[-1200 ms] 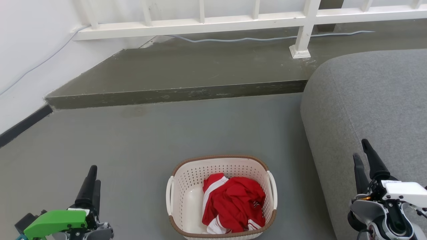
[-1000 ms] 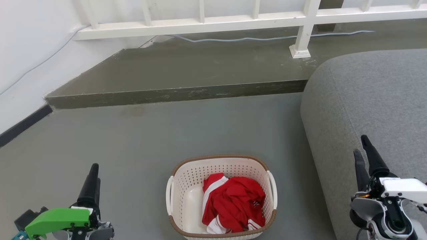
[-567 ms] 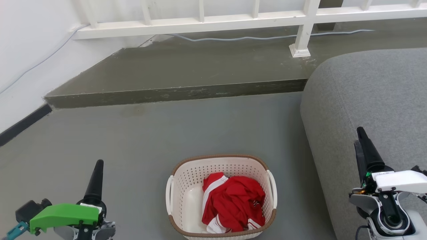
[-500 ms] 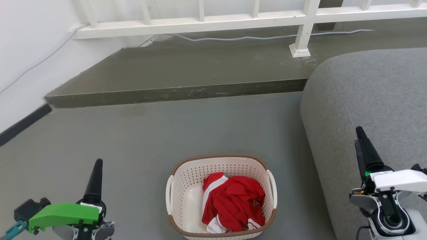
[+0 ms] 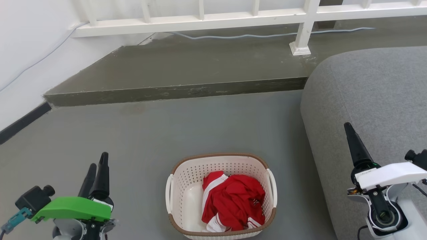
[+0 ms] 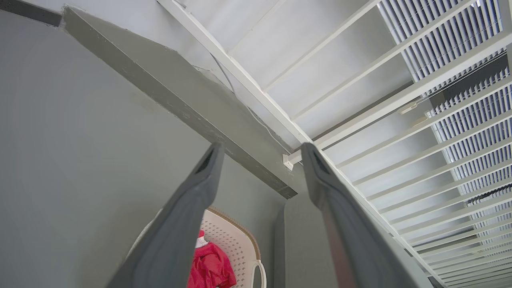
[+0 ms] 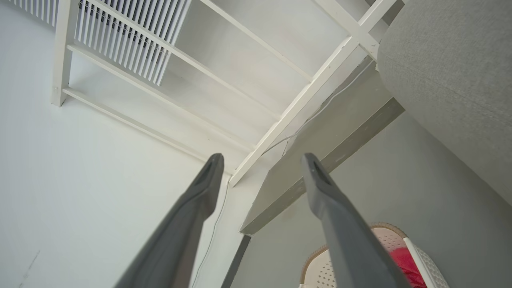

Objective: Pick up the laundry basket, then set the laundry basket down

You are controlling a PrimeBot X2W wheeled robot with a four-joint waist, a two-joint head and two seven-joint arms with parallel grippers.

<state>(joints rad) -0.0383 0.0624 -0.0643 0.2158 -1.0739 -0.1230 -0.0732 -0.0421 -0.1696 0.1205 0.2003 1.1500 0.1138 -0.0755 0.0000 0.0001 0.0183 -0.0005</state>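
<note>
Grey floor (image 5: 200, 126) below a step. Basket (image 5: 218, 166) sits on it at 6 o'clock in head view, handles (image 5: 168, 196) at its 9 and 3. Left gripper (image 5: 98, 159) is off its 9, right gripper (image 5: 350, 133) off its 3, both spread, empty, well apart from it.

Nothing fancy right now: my left end effector (image 5: 98, 160) is low on my left, its two fingers (image 6: 188, 216) pointing up and forward with a clear gap between them, gripping nothing. My right end effector (image 5: 348, 128) is low on my right, same deal, fingers apart and empty, leaning a bit leftward.
</note>
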